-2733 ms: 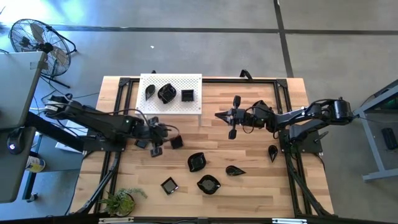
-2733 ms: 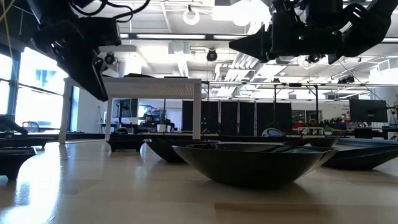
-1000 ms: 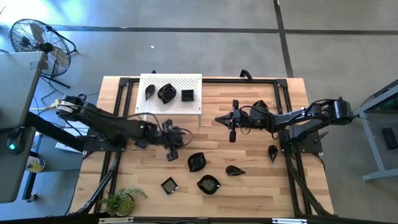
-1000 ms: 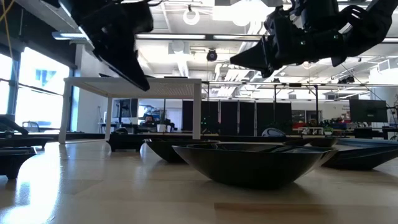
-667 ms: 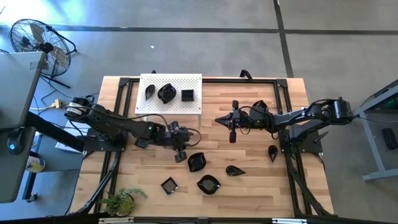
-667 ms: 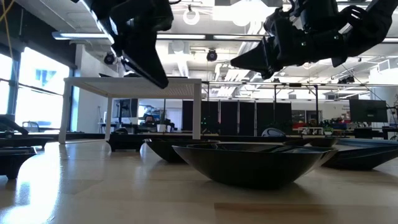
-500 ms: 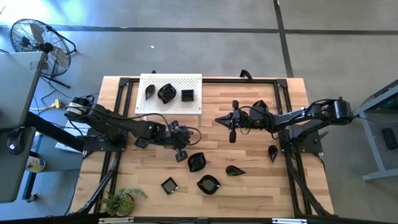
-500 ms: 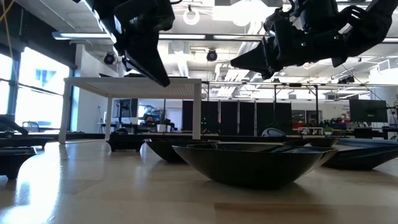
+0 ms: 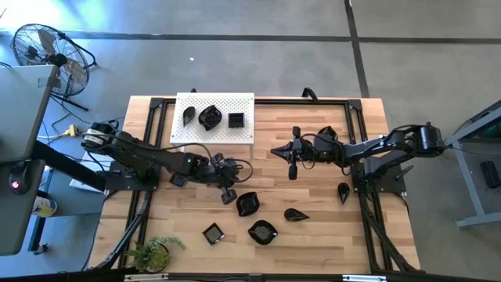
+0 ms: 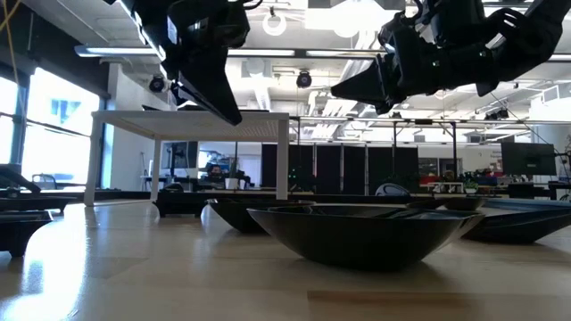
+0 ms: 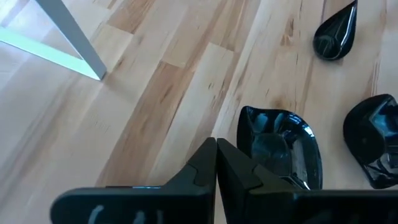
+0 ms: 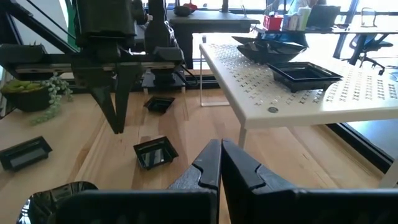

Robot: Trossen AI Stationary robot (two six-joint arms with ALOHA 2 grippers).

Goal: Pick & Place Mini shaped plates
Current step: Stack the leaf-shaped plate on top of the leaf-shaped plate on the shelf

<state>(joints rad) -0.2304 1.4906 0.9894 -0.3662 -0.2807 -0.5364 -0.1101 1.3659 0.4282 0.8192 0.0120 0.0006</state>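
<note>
Three mini shaped plates, a teardrop (image 9: 189, 117), a wavy round one (image 9: 210, 117) and a square (image 9: 236, 120), sit on the raised white perforated board (image 9: 244, 106) at the far left. Several more lie flat on the wood: a wavy plate (image 9: 247, 204), a teardrop (image 9: 296, 215), another wavy one (image 9: 262, 232), and a square (image 9: 213, 233). My left gripper (image 9: 228, 195) hangs shut above bare wood just left of the wavy plate (image 11: 280, 149), slanting down, with nothing in it. My right gripper (image 9: 274, 147) waits shut and level, high over the table's middle.
A teardrop plate (image 9: 343, 190) lies by the right arm's base and a square one (image 9: 178, 180) under the left arm. The board's white leg (image 11: 74, 37) stands beyond my left gripper. A small potted plant (image 9: 153, 252) sits at the near left corner.
My left gripper has travelled toward the table's right edge and a little toward its near edge, ending beside the wavy plate, and has barely moved for the last half second. No plate has moved.
</note>
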